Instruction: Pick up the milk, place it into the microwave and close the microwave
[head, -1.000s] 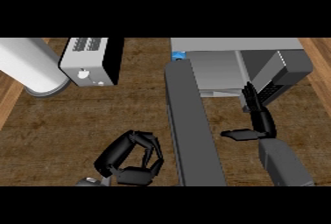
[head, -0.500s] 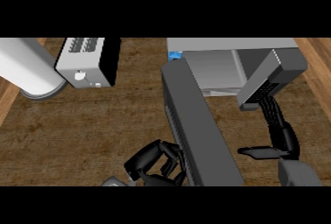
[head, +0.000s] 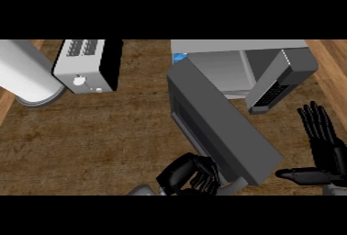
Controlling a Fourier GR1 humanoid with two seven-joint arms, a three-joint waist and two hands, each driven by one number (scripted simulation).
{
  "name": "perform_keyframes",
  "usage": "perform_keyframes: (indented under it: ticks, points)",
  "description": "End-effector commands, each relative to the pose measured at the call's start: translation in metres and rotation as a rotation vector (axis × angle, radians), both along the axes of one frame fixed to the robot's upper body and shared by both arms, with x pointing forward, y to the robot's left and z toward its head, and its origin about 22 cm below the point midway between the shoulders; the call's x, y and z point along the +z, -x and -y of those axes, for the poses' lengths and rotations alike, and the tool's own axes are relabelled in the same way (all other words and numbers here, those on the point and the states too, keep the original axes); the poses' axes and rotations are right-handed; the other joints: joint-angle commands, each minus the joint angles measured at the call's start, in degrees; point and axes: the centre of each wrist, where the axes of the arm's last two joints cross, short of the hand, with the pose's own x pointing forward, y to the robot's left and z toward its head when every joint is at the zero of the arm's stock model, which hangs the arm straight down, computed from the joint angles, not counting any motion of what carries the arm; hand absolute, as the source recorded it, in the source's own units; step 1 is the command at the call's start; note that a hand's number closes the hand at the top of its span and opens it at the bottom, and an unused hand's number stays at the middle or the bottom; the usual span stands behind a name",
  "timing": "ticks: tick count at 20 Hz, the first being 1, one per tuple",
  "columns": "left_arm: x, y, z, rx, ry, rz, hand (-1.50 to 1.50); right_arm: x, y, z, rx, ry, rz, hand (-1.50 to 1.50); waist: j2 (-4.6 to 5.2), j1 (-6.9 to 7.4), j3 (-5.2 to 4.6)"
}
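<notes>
Microwave (head: 230, 69) sits at the top right of the wooden surface (head: 102, 133). Its door (head: 220, 126) hangs open, swung out toward the lower edge of the view and angled across the middle. Cavity visible behind the door, grey and lit. Milk (head: 180, 57): only a small blue bit shows at the cavity's upper left corner, just behind the door's hinge end, so it appears to be inside the microwave. Rest of it is hidden.

Left hand (head: 190, 176) is at the bottom centre, fingers curled, against the door's lower outer end; can't see anything held in it. Right hand (head: 325, 147) is at the right edge, fingers straight and spread, pointing up, thumb out to the left, clear of the door and holding nothing.

Toaster (head: 88, 64) at top left, white cylinder (head: 27, 73) just beside it at the left edge.
</notes>
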Motion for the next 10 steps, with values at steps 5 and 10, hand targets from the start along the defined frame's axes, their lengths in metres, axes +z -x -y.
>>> perform_keyframes:
  ticks: [5, 10]
  points:
    - [0.016, -0.003, 0.031, 0.151, 0.053, 0.029, 1.5, 0.045, -0.005, 0.012, 0.107, -0.029, 0.045, -1.5, 0.7, -2.88, -0.1]
    - [0.024, -0.018, 0.034, 0.238, 0.126, 0.046, 1.5, 0.054, 0.002, 0.008, 0.206, -0.042, 0.052, -1.5, 0.98, -5.13, -0.17]
